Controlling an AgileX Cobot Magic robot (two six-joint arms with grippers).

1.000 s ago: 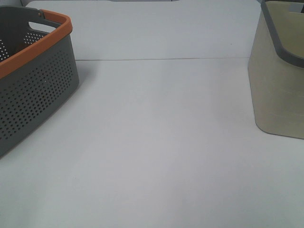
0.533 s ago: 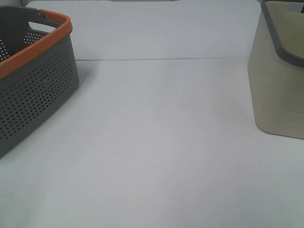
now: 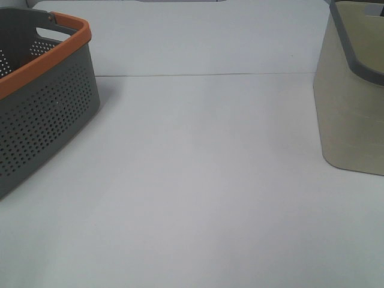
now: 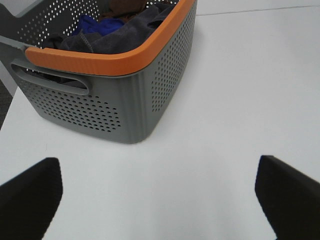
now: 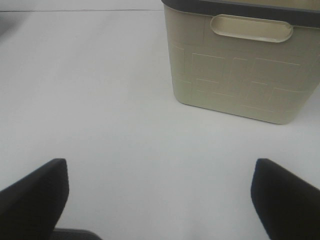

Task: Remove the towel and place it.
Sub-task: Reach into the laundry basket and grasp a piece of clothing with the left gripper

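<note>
White table [image 3: 204,180], towel [image 4: 131,31] in basket [image 4: 125,100], bin [image 3: 351,120] opposite

Change in the high view: none that shows; this picture matches both earlier ones.
Grey basket [image 3: 54,114]: no shift, same spot at the far left of the worktop [image 3: 204,180].
Beige basket [image 3: 348,120]: no shift, same spot at the far right.
Worktop between the baskets: nothing has come onto it or gone from it.
Towel [image 4: 135,30]: shows only in the left wrist view, lying in the grey basket. That view has no earlier picture, so whether it has moved cannot be told.
Right wrist view: no earlier picture either, so no change can be told there.
</note>
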